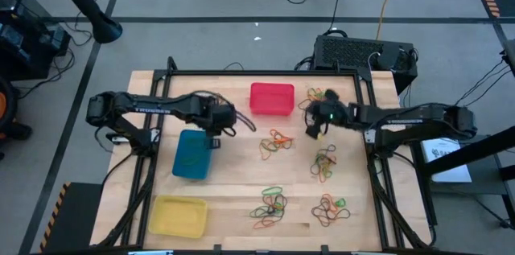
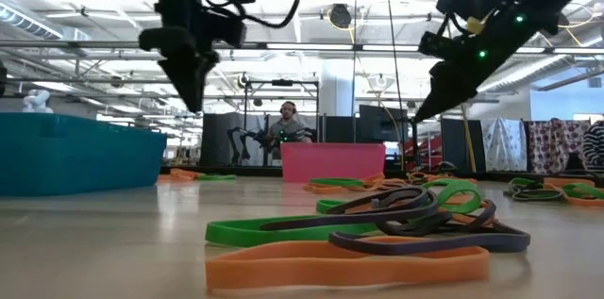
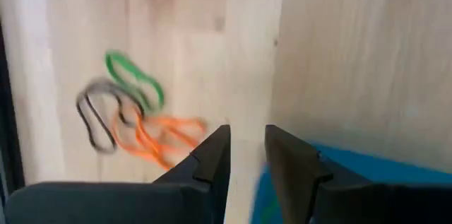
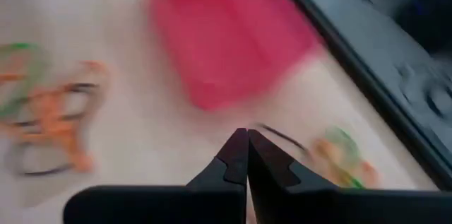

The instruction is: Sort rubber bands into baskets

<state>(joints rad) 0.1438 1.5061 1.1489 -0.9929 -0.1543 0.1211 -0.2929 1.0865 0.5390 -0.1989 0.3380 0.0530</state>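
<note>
Pale wooden table (image 1: 233, 207) in an open workshop. Left gripper (image 1: 215, 136), jaws parted, above blue basket (image 1: 191, 155); right gripper (image 1: 312, 129), closed, empty, beside red basket (image 1: 272, 99); rubber bands (image 1: 277, 143) between them.

Rubber bands (image 2: 377, 228) (green, orange, dark) heaped in front; blue basket (image 2: 75, 153) far left.

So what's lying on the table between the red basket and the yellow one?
In the high view, the blue basket sits between the red basket and the yellow basket, with the left gripper over its corner.
</note>
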